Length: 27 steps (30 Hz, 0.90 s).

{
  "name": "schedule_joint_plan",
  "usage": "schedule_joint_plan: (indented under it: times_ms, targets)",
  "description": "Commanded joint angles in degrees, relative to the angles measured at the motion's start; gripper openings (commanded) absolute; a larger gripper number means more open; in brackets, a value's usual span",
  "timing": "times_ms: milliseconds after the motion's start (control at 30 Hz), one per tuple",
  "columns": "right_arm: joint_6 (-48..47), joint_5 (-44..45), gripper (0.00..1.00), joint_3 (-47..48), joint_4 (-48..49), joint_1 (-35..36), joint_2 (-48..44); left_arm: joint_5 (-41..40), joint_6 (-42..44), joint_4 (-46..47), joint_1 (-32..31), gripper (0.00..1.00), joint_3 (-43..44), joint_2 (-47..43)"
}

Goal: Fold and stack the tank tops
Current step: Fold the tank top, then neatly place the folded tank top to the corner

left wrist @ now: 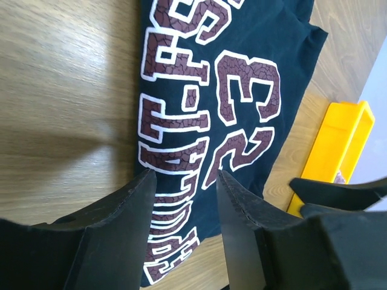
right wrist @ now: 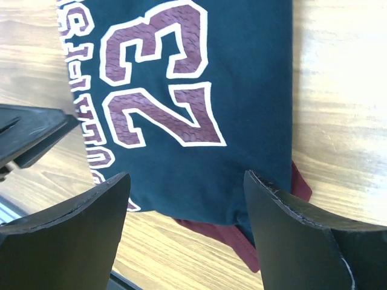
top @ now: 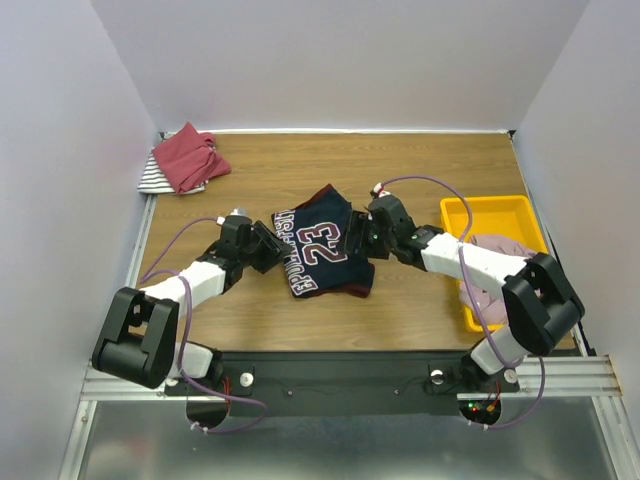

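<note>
Hovering over navy tank top [top: 322,250] w/ left gripper [left wrist: 184,181] half-open, right gripper [right wrist: 187,181] wide, nothing held. Best to pinch opp. edges evenly, lift w/o dragging, tuck maroon trim [right wrist: 242,238] in.

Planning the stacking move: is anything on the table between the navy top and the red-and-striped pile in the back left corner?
Nothing visible does. Bare table lies between the navy top and the pile. Only the left fingers, open at the top's left edge, sit close beside that path.

numbered tank top [top: 325,250] at centre, heap of tops [top: 185,160] far left, tray [top: 490,213] at right holding another top [top: 497,248]
</note>
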Motion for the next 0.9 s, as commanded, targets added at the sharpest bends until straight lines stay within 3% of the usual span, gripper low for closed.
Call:
schedule_joint_plan:
  times_ms: [0,200,467,667,867]
  targets:
    - [-3.8,-1.9,0.82,3.7,0.2,0.5,-0.1,0.9,2.6,0.3,0.7,0.56,0.4,-1.2]
    - [-8.2,-2.6,0.78,12.1,-0.3,4.3,7.5,0.6,3.6,1.4,0.9,0.57,0.6,2.1]
    - [-10.8,2.8,0.66,21.1,-0.8,10.1,19.1,1.9,4.4,5.3,1.4,0.57,0.3,9.6]
    - [-8.4,9.7,0.65,18.8,-1.7,10.6,22.6,0.6,4.5,4.8,1.4,0.57,0.4,11.3]
    - [-8.2,1.9,0.62,16.6,-0.9,10.5,25.0,-2.7,6.7,0.8,1.4,0.57,3.3,15.2]
